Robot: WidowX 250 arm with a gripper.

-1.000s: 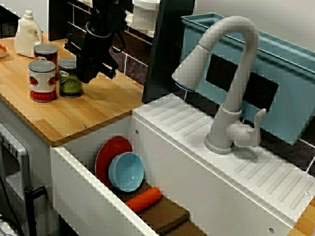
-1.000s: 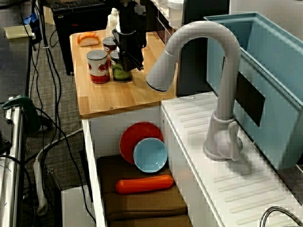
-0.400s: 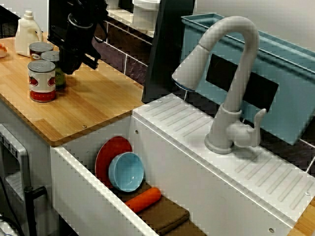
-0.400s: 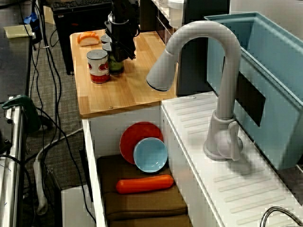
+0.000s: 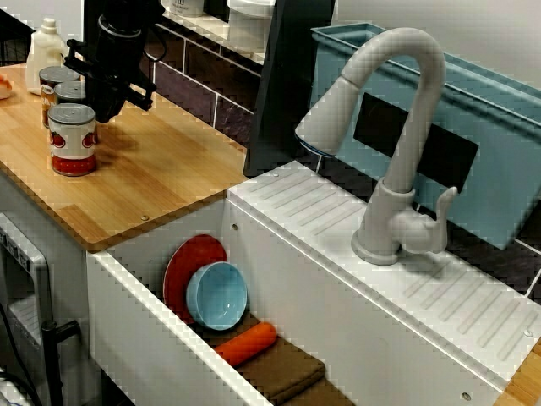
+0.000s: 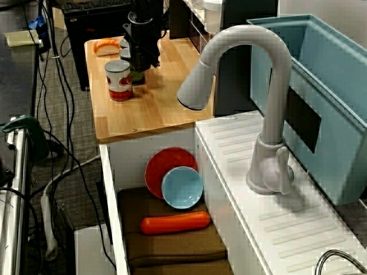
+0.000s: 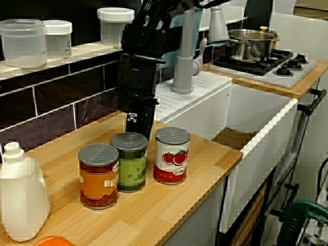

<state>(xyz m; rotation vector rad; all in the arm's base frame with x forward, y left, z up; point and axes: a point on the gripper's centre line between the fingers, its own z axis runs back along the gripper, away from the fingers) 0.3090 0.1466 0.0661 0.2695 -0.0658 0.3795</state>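
As the gripper (image 7: 140, 122) hangs just behind the green can (image 7: 129, 161), closed, a straight drop clear of the tomato can (image 7: 171, 155) looks wisest.

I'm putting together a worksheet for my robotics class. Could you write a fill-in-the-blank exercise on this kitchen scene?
1. On the wooden counter stand ___ cans in a row.
2. The middle can, nearest the gripper, has a ___ label.
3. In the sink, the blue bowl leans on a plate that is ___.
4. The carrot lies on a cloth that is ___.
Missing words: three; green; red; brown.
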